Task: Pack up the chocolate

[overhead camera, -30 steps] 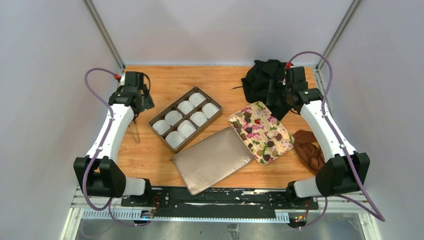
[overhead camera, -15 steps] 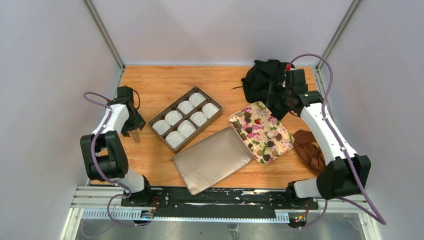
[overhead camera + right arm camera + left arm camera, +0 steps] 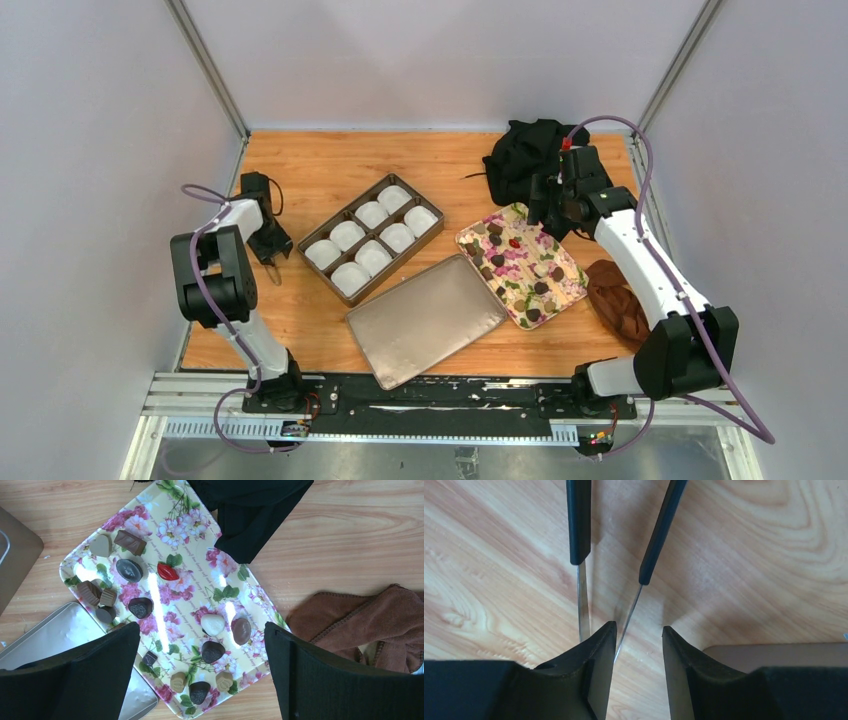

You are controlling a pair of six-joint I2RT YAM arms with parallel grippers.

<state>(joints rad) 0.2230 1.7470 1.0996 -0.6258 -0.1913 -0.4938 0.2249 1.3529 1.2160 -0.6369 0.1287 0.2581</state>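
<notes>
Dark brown bite-size chocolates [image 3: 140,607] sit on the glossy floral-print tray [image 3: 235,575] under wide-open right fingers [image 3: 90,680], while half-open left fingers [image 3: 596,680], gripping nothing yet, hang over black-tipped steel tweezers [image 3: 580,525] on the wooden tabletop [image 3: 749,555], presumably the picking tool.

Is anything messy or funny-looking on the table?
Yes. A black cloth lies bunched at the far side, its corner flopping onto the rim of the flowered tray. A crumpled brown cloth sits right beside that tray. One sweet is bright red, unlike the brown chocolates.
</notes>
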